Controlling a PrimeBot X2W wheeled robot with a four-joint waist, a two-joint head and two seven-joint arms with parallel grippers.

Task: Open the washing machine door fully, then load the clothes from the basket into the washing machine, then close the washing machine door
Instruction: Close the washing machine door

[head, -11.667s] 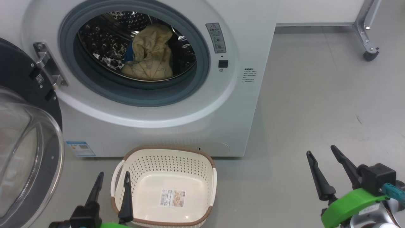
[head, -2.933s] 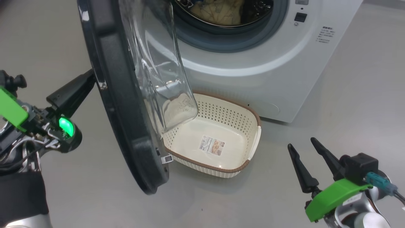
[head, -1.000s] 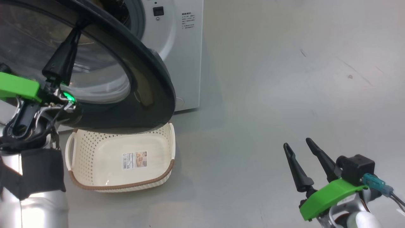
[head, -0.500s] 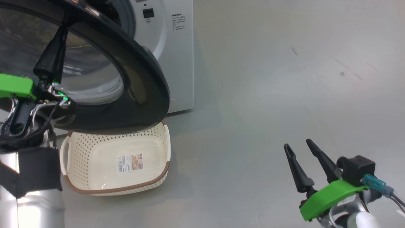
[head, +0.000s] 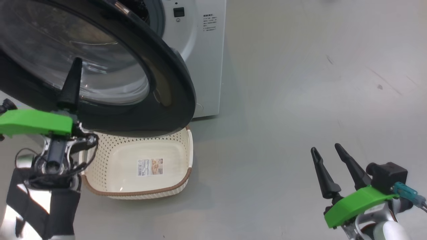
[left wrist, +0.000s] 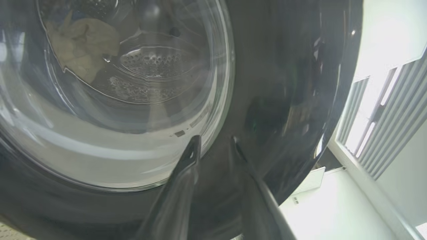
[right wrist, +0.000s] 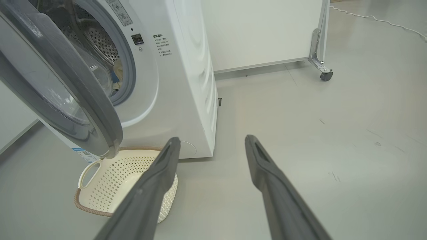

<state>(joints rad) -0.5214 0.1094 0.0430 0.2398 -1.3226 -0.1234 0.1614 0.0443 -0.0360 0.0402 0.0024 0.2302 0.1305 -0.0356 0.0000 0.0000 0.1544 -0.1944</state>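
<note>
The washing machine (head: 203, 50) stands at the upper left, and its glossy black door (head: 166, 86) hangs ajar over the basket (head: 140, 193). The basket's floor shows just a sticker. In the left wrist view the clothes (left wrist: 80, 43) lie pale yellow inside the drum, seen through the door (left wrist: 283, 83) glass. My left gripper (left wrist: 213, 145) faces the door's outer side, fingers a little apart with nothing between them. One left finger (head: 71, 83) points up in front of the glass. My right gripper (head: 325, 148) hangs open over the floor at the lower right.
Bare grey floor (head: 300, 83) spreads to the right of the machine. In the right wrist view a white panel on a caster (right wrist: 325, 75) stands behind, and the basket (right wrist: 96, 206) sits under the door's lower edge (right wrist: 110, 146).
The head camera has shifted. My left gripper has drawn back from the door, and its fingers have parted. The door stays ajar. The right gripper has not changed.
</note>
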